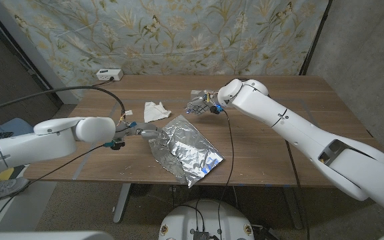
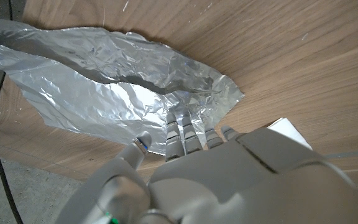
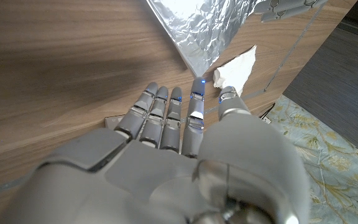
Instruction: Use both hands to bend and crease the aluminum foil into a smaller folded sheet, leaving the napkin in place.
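Crinkly silver foil sheet (image 1: 184, 148) lies mid-table, partly doubled over, no neat crease yet. Left hand (image 1: 141, 131) touches its edge, holds nothing. Right hand (image 1: 201, 103) released, fingers spread, near foil's far corner. Crumpled white paper napkin (image 1: 156, 111) sits beside foil, untouched.

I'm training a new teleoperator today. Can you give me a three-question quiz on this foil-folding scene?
1. True or false: the left hand touches the foil.
2. Which describes the right hand? A. gripping the napkin B. open above the table, holding nothing C. pressing on the foil
3. Fill in: the napkin lies beside the foil's ____ corner, seen from the head view.

Key: 1 true; 2 B; 3 far
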`<action>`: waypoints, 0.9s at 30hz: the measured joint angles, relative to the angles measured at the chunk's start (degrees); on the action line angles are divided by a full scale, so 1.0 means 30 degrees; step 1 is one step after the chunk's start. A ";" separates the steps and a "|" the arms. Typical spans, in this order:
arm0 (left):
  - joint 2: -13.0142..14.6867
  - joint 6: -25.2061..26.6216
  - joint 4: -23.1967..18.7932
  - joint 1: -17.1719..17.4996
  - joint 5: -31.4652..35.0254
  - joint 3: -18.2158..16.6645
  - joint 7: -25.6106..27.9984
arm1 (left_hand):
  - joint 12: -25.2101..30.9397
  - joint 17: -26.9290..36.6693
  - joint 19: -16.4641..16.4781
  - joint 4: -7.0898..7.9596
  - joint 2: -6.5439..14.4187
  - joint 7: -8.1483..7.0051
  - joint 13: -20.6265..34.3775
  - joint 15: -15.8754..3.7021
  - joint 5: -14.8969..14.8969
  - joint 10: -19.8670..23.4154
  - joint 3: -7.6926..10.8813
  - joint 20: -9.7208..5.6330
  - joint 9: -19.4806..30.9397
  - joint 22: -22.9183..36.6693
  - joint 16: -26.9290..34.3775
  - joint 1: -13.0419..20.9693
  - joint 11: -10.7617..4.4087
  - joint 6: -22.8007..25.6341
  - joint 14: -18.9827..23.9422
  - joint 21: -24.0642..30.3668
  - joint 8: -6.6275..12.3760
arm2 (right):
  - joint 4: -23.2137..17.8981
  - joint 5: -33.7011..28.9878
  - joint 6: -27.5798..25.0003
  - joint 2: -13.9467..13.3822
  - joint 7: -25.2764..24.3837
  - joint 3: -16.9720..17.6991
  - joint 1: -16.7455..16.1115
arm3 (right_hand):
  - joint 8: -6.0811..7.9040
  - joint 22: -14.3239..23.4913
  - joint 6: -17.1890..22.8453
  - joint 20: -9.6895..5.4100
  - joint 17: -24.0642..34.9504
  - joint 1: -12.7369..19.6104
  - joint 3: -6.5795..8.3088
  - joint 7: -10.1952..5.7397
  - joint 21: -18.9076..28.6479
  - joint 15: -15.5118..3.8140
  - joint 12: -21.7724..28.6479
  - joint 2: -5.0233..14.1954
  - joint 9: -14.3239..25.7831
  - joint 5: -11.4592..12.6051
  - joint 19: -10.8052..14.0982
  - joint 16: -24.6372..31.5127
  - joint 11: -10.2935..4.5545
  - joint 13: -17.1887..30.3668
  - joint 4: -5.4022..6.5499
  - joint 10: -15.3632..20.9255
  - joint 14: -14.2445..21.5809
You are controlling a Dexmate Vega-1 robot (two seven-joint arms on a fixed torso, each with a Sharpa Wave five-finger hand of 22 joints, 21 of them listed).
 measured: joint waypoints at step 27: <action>0.0470 0.0632 -0.0205 -0.7120 0.0741 0.8200 0.0389 | 0.0075 -0.0003 0.0001 0.0190 0.0076 0.0158 -0.0001 -0.0032 0.0000 0.0269 0.0029 0.0001 0.0000 0.0000 0.0000 0.0076 -0.0068 0.0228 0.0237 0.0000 0.0061 | -0.1563 -0.0579 0.0713 -0.0814 -0.1039 -0.0154 -0.0750 | 0.0000 0.0000 -0.0762 -0.0529 0.0266 -0.2725 -0.0187 -0.0614 0.0000 -0.0653 0.0000 0.0454 -0.0088 0.0090 -0.0331 0.0000 -0.0697 0.0101 0.1724 -0.0273 -0.0453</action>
